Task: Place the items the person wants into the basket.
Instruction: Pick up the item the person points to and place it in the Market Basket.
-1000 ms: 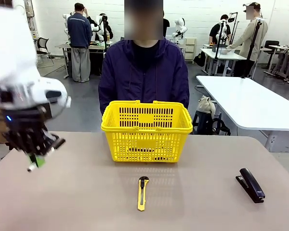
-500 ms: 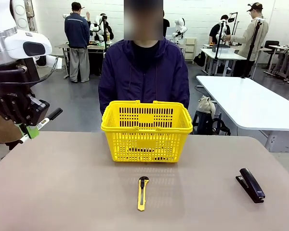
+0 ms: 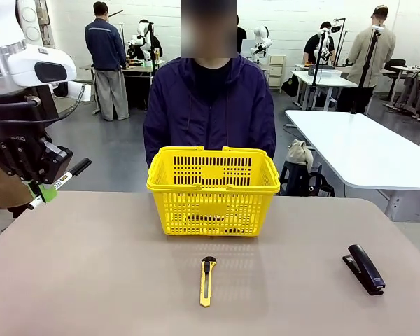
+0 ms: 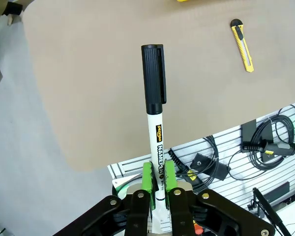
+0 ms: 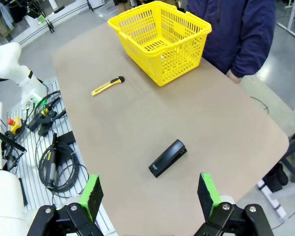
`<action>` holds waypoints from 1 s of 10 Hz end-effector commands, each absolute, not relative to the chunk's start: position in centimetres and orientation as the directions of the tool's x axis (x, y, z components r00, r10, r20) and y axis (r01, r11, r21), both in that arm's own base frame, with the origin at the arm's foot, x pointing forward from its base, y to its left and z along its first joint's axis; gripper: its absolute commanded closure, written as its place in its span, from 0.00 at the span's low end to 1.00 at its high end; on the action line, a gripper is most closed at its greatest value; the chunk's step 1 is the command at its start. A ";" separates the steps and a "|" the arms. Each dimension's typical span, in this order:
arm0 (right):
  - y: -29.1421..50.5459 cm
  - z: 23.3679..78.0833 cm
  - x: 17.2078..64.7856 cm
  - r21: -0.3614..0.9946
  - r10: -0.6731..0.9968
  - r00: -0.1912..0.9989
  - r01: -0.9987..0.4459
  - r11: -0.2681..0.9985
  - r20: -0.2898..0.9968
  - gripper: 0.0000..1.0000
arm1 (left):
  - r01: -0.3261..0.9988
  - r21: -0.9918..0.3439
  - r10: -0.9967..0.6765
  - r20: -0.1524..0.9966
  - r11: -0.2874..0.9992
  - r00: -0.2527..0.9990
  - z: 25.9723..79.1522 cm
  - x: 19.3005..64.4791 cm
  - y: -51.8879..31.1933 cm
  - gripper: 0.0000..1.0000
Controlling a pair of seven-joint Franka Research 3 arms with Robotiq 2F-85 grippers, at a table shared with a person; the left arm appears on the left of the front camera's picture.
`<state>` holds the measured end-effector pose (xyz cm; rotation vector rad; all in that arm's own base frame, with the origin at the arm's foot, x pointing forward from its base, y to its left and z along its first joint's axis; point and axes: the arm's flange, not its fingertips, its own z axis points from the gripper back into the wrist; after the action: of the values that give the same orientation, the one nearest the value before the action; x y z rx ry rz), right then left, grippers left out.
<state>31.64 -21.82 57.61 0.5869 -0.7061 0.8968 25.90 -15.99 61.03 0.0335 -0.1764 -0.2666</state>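
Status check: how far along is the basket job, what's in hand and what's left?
Done: dark shapes show through the basket's mesh, but I can't identify them. In hand: the left tool is shut on the white marker, held up at the table's left edge, away from the basket. Left: carry the marker over and drop it in. The utility knife and stapler lie on the table; the right tool is open.
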 end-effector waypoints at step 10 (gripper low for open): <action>-21.8 57.5 31.7 0.157 0.473 0.413 -0.858 0.490 0.778 0.00 | 0.731 0.350 -0.807 0.172 0.586 0.564 62.5 42.9 -41.9 0.89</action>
<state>31.63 -21.82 57.67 0.5860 -0.7065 0.8973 42.43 -40.31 61.60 0.2232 -0.3294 -0.8695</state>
